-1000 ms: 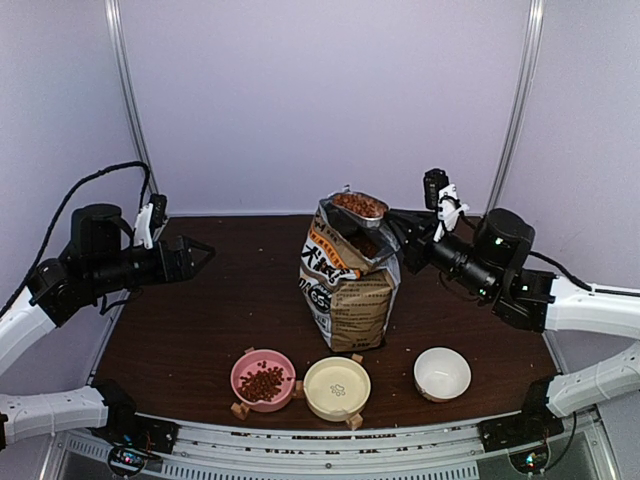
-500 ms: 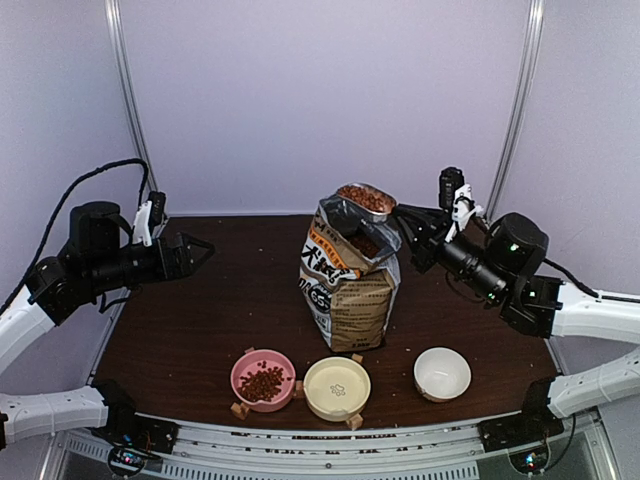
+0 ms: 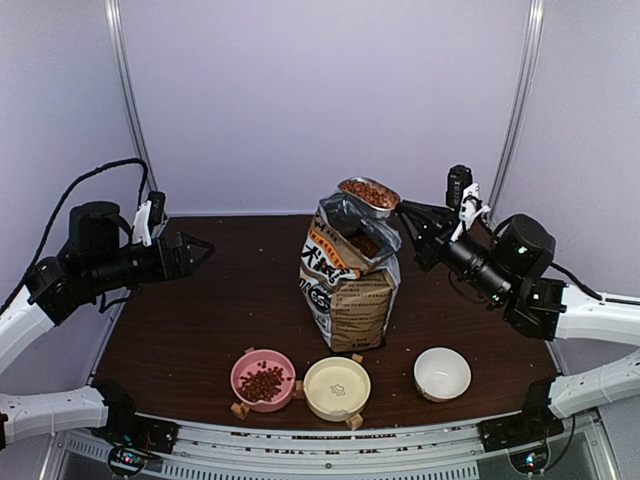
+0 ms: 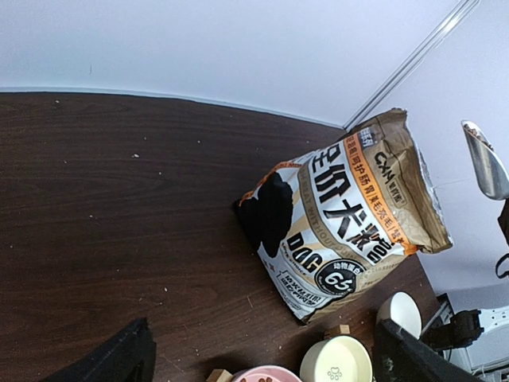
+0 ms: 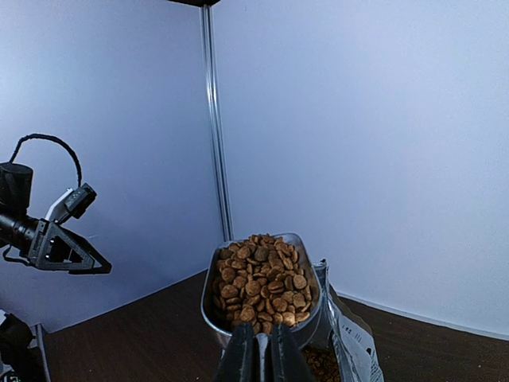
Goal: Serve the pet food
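Shiny metal scoop [image 3: 378, 207] heaped with reddish-brown pet food [image 5: 261, 278], above kraft-brown printed bag [image 3: 345, 285], 12 o'clock. The right gripper [image 5: 255, 354] pinches its handle narrowly; the left gripper [image 3: 203, 250] is wide, empty, 9 o'clock. Risk: a tilt or jolt spills pellets short of round cream bowl [image 3: 337, 390], 6 o'clock.

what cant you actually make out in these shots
- Top view: how much pet food the bag holds; its folded mouth hides most of it.
- Left wrist view: pink bowl, cut off by the bottom edge.
- Right wrist view: the scoop handle, hidden inside the right end effector.
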